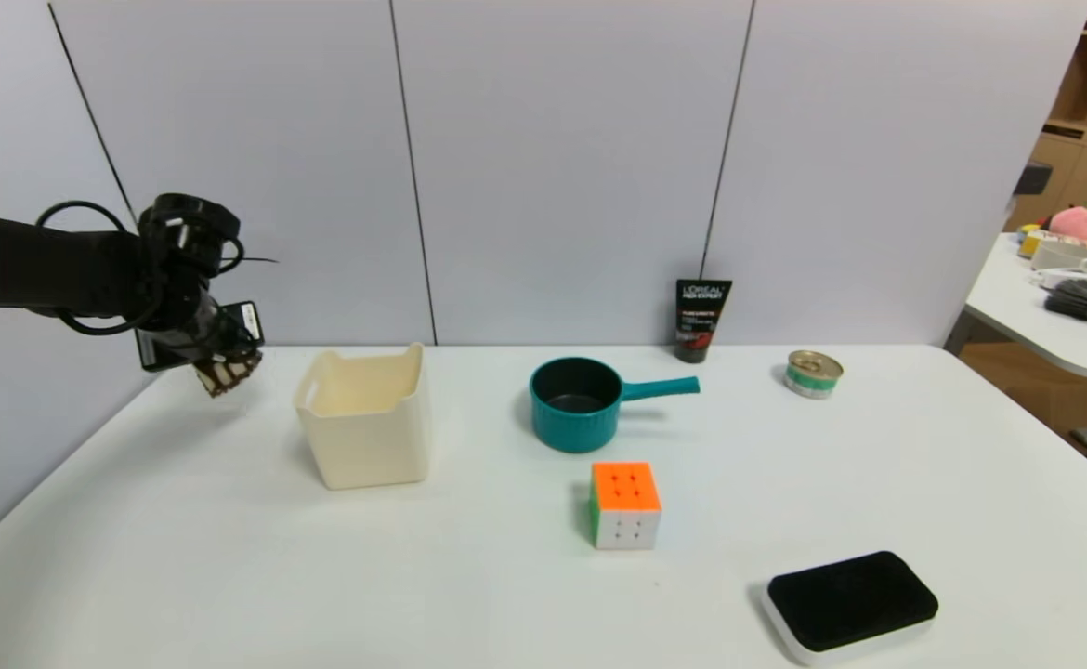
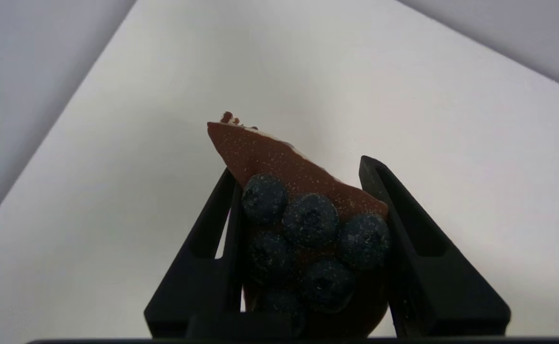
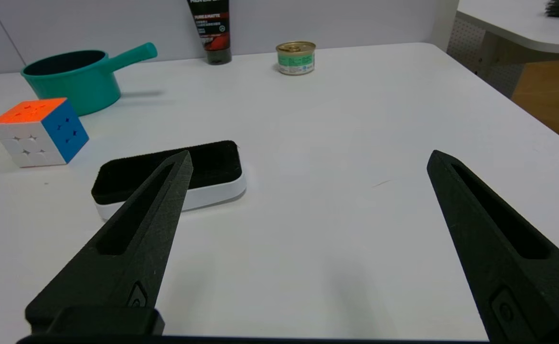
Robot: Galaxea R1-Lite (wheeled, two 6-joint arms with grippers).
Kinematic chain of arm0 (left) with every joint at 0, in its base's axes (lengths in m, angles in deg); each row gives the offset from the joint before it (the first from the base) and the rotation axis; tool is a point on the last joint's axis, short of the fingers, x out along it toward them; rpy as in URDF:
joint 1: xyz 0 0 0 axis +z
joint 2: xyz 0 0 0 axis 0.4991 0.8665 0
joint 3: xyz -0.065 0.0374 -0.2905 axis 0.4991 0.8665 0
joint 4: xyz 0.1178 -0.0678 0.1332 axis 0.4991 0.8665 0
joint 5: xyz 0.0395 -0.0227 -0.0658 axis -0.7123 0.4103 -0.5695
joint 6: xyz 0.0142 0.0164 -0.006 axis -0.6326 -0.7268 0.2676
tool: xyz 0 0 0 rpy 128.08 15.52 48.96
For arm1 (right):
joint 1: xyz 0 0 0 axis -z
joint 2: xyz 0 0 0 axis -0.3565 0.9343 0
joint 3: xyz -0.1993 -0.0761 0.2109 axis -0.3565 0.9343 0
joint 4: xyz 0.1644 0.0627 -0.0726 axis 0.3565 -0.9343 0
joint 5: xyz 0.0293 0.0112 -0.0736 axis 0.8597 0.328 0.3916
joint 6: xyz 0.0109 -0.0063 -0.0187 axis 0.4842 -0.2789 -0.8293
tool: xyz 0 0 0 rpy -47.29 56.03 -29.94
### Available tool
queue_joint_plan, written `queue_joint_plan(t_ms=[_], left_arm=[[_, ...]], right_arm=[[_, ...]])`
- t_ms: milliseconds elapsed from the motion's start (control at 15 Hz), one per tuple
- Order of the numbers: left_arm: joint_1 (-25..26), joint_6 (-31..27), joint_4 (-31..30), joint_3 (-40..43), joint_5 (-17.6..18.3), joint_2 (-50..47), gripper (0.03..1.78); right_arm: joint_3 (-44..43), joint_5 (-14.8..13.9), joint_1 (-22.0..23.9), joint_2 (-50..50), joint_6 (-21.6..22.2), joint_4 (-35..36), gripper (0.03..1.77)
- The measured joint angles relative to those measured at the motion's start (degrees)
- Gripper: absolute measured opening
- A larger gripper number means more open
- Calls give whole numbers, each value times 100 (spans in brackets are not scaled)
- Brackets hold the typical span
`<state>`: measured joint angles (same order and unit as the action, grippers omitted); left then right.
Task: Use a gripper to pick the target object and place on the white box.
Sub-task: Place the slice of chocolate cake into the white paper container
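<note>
Legible text: one item, the black tube.

The black tube point(image 1: 701, 319), standing at the far edge of the table point(image 1: 506, 576) against the wall, carries the white brand name "L'ORÉAL" with "MEN EXPERT" beneath it. The right wrist view shows the words "PURE & MATTE" lower on the same tube point(image 3: 209, 28). Its smaller print is illegible, as is the green label of the small tin point(image 1: 814, 373).

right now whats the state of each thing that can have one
left gripper: shut on the cake slice, raised off the table
right gripper: open, holding nothing
white box: upright, nothing seen inside
teal pot: upright, no lid
can: lid on
black tube: standing on its cap
</note>
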<state>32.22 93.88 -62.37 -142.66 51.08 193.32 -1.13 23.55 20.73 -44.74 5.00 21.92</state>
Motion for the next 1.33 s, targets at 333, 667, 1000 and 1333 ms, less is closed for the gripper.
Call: queue_joint_plan(t_ms=[333,667,1000,1333], left_arm=[[-94,-841,176,101,344,-1179,81],[-814,-1254,176,664,766,-2064,81],[-1708,-1324,149,1100,746,-2344,81],[-2206,-767,121,1006,597,-2116,81]], right_arm=[[0,0,0,0,0,-2,170],[0,1,0,0,0,-2,170],[0,1,0,0,0,0,170],[0,1,0,0,0,-2,170]])
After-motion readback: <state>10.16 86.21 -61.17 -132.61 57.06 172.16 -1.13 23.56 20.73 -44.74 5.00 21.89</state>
